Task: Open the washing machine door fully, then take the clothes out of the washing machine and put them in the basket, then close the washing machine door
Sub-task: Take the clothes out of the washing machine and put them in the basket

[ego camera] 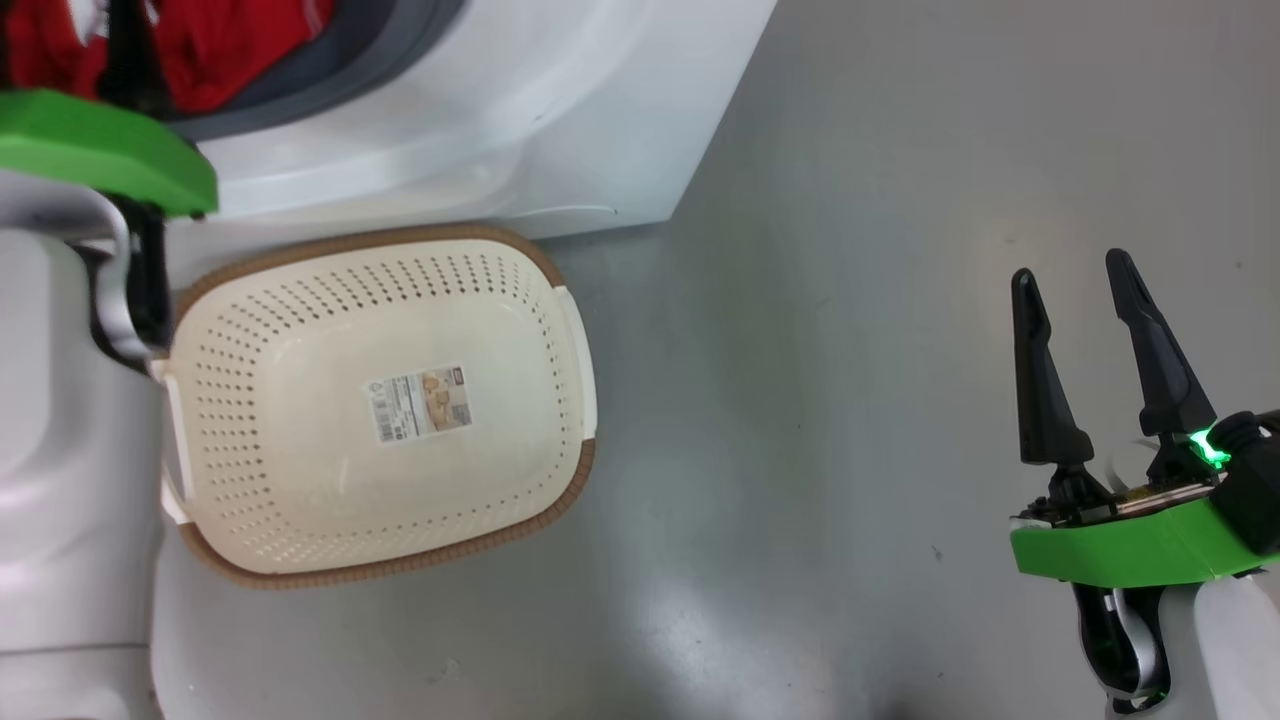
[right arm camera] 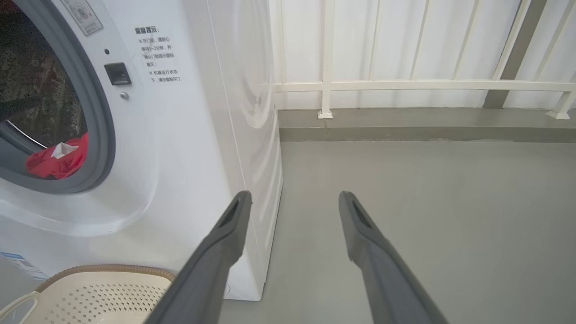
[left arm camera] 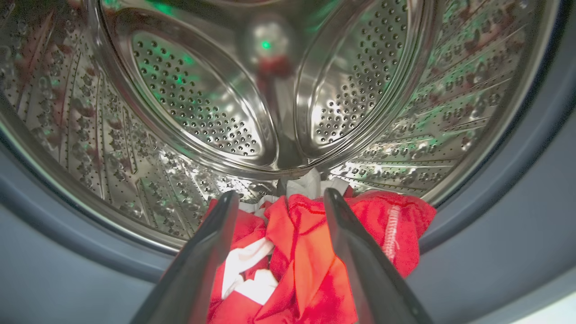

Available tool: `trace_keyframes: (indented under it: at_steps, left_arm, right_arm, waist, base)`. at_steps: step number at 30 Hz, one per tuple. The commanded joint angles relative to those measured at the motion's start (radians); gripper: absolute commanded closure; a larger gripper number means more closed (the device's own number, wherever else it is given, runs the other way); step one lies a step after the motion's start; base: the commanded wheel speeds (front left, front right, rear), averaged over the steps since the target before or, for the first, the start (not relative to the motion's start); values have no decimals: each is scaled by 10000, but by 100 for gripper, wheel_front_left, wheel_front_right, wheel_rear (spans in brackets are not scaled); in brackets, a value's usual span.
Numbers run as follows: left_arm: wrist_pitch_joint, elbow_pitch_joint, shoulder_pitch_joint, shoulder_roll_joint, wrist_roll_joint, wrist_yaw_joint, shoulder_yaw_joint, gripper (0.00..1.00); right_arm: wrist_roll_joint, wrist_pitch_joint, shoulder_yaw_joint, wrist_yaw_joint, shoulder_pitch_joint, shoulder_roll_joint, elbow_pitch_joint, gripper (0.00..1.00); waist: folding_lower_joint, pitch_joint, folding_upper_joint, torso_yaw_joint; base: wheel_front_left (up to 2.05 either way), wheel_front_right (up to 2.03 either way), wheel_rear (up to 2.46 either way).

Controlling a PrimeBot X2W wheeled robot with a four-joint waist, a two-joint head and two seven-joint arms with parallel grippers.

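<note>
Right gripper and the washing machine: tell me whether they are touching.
Apart. The head view shows the right gripper open over grey floor, with a wide stretch of that floor separating it from the washing machine.

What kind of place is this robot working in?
Likely a laundry spot on a balcony or utility area: a white front-loading washing machine with red clothes in its steel drum, a perforated basket on the grey floor at its foot, and a pale railing behind.
</note>
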Motion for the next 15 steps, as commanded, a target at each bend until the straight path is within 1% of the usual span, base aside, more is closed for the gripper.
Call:
trace_keyframes:
  at_steps: [1, 5, 10, 15]
  left_arm:
    - [74, -32, -220, 525, 53, 102, 187, 0]
    - [319, 718, -611, 671, -32, 110, 215, 0]
    - [790, 1719, -1064, 965, 213, 447, 50, 0]
    - [1136, 2532, -1547, 1205, 193, 585, 53, 0]
  right_arm:
    - [8, -61, 271, 48, -113, -112, -222, 0]
    - [29, -61, 341, 48, -132, -112, -153, 0]
    - [21, -61, 393, 48, -140, -112, -122, 0]
    - [36, -61, 452, 48, -151, -112, -98, 0]
  waist:
    - [0, 233, 0, -108]
    - [0, 233, 0, -203]
    - [0, 195, 0, -301]
    - [0, 243, 0, -458]
  base:
    - [0, 0, 0]
    - [0, 0, 0]
    - [0, 0, 0]
    - [0, 0, 0]
